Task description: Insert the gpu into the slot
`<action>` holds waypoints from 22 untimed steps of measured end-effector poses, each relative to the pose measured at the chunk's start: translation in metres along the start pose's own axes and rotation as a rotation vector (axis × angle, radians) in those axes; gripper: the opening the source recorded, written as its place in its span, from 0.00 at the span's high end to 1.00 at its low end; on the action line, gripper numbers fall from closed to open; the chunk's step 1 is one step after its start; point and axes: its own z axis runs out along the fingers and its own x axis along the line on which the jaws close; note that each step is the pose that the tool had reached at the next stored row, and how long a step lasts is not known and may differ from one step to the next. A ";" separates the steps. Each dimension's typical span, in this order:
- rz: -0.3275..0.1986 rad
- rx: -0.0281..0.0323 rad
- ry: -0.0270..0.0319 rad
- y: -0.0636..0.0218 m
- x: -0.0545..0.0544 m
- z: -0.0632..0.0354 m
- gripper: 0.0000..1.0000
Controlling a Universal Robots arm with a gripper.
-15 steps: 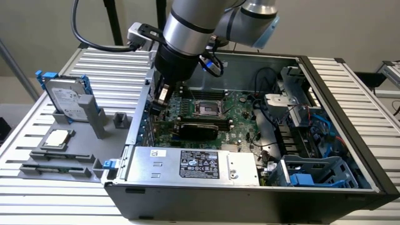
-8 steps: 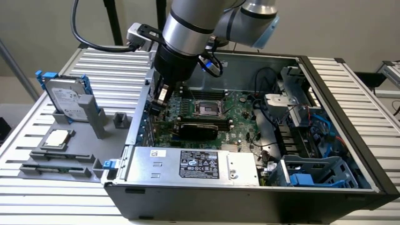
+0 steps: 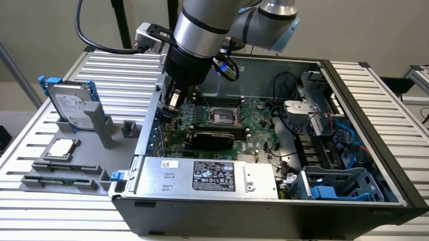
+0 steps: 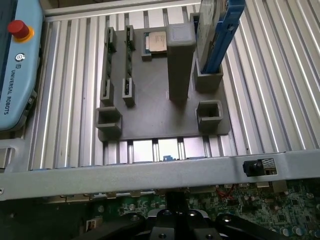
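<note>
Jaws of the arm's black gripper (image 3: 173, 100) hang at the rear wall of the open grey computer case (image 3: 268, 211), on the exterior view's left; they are clenched shut.

Leftmost in the exterior view, a ribbed aluminium worktop (image 3: 120, 70) carries a grey plastic parts holder (image 3: 87, 150) with a silver hard drive in a blue bracket (image 3: 70, 103) standing upright and a square silver processor chip (image 3: 62, 148) lying flat. Open worktop lies around the holder.

Next, inside the case, the flat card with a black shroud and green edge, the gpu (image 3: 209, 138), lies across the green motherboard (image 3: 251, 120), just below the gripper. The slot cannot be made out. A silver labelled power-supply box (image 3: 208, 175) sits close beside the gpu. Further right, a grey metal drive cage (image 3: 335, 183) fills the corner.
</note>
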 end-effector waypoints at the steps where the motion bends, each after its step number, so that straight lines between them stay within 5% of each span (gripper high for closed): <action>1: 0.000 0.0038 -0.0002 0.0002 0.000 -0.0015 0.89; 4: 0.000 0.0232 -0.0021 0.0005 0.000 -0.0039 0.89; 6: -0.002 0.0487 -0.0041 0.0003 0.000 -0.0041 0.89; 16: -0.019 0.2277 -0.0171 -0.0007 0.000 -0.0045 0.89; 19: -0.022 0.2559 -0.0192 -0.0034 0.000 -0.0056 0.89; 22: -0.026 0.2666 -0.0219 -0.0085 0.000 -0.0086 0.89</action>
